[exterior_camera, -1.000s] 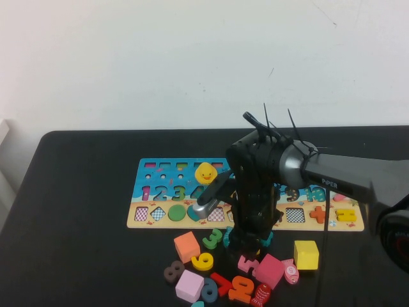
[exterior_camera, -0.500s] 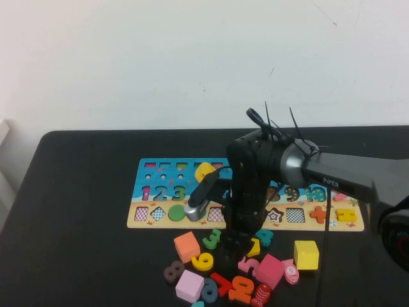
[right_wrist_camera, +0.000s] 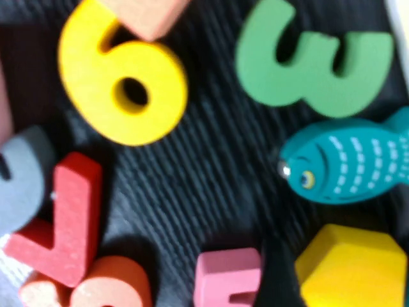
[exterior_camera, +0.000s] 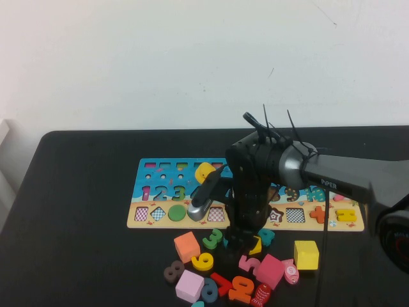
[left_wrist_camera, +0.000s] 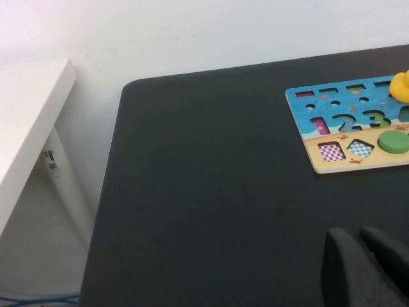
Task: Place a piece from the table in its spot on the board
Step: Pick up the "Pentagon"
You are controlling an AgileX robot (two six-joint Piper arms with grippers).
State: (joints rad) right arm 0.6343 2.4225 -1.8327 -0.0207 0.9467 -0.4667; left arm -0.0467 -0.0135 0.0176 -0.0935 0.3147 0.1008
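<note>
- High view: the right gripper (exterior_camera: pixel 239 242) hangs low over the loose pieces on the table (exterior_camera: pixel 83 211), just in front of the board (exterior_camera: pixel 153 167); its arm reaches in from the right and covers the middle of the board, so the pentagon hollow cannot be made out
- The piece (exterior_camera: pixel 256 246), a small yellow pentagon, peeks out just to the right of the gripper tip, between a teal piece (exterior_camera: pixel 266 236) above it and the pink 5 (exterior_camera: pixel 247 263) below; whether the tip touches it I cannot tell
- The right arm is plainly the nearer one; the left gripper does not show in this view
- Left wrist view: the left gripper (left_wrist_camera: pixel 364 268) shows only as a dark bulk at the frame's corner above bare table, well away from the board's end (left_wrist_camera: pixel 332 167); whether it is apart or together I cannot tell
- Right wrist view: the jaws stand wide apart with nothing between them; no finger is clearly in frame
- The piece (right_wrist_camera: pixel 351 272) lies flat beside the teal fish (right_wrist_camera: pixel 348 166) and the pink 5 (right_wrist_camera: pixel 227 278), off to one side of the view's centre, so I judge the gripper needs a small sideways shift to straddle it
- A pentagon has no real long axis; a flat edge faces toward the fish, and the far side is part cut off
</note>
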